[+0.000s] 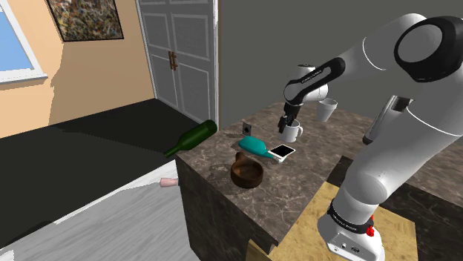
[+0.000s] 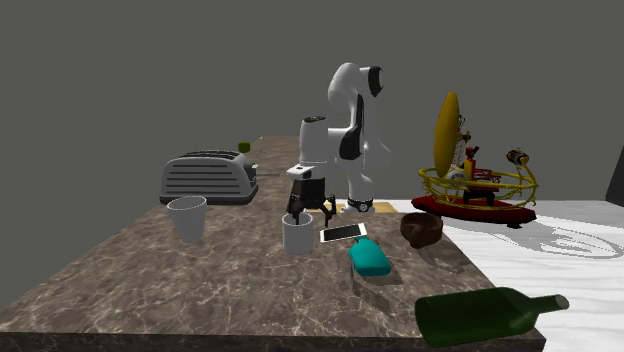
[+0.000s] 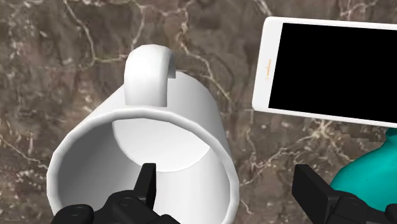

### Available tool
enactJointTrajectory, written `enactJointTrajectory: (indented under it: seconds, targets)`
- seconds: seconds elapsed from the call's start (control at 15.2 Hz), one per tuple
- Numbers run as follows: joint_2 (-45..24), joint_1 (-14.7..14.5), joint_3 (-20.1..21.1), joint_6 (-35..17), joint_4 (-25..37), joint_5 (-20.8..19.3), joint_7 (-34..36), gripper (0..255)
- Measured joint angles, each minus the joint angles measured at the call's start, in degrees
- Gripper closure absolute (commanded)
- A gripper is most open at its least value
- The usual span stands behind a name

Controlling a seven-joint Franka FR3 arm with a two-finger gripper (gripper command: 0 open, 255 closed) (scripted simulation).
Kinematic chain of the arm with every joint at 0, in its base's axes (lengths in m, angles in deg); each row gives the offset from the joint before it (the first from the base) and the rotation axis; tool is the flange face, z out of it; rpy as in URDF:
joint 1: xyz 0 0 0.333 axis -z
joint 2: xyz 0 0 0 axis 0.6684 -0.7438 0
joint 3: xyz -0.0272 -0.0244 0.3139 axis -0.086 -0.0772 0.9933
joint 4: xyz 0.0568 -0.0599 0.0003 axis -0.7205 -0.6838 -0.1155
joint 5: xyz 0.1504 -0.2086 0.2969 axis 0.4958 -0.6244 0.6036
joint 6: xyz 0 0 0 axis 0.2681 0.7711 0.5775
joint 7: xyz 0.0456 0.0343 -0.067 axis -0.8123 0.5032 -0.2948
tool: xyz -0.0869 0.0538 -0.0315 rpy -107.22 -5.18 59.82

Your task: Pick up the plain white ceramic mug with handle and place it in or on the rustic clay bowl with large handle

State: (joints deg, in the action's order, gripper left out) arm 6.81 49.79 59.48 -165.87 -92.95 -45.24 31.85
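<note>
A: What carries it all?

B: A dark, veined stone bench (image 2: 180, 290). The white arm (image 1: 401, 111) bends down over its middle.

A: The bigger pieces?

B: In the second exterior view, a grey toaster (image 2: 208, 178) sits at the left and a model boat (image 2: 475, 185) stands off to the right. A dark green bottle (image 1: 191, 138) lies on its side at the bench edge, its neck sticking out past it in the shoulder view.

A: And near the arm?

B: A teal bottle (image 1: 256, 146) lies flat, just beside a white phone (image 3: 331, 73) with a black screen. The brown bowl (image 1: 247, 173) sits beyond the teal bottle, near the bench edge, its handle turned toward that bottle.

A: The mug?

B: The white mug (image 3: 159, 127) stands upright on the bench, directly under the hand. It is near the phone but not touching it, and well apart from the bowl. A plain pale cup (image 2: 187, 217) stands on its other side.

A: The fingers?

B: The fingers (image 3: 147, 184) are spread wide. One hangs inside the mug's rim, the other outside its wall on the phone's side. Neither presses the wall, so nothing is held.
</note>
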Motion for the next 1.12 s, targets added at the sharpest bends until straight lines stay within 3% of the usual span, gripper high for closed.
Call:
enactJointTrajectory:
  seconds: [0.46, 0.53, 1.12]
  targets:
    - [-1.1, -0.2, -0.3, -1.4, -0.3, 0.5, -0.4, 0]
    - [-1.1, -0.2, -0.3, -1.4, -0.3, 0.5, -0.4, 255]
    - [-1.1, -0.2, -0.3, -1.4, -0.3, 0.5, -0.4, 255]
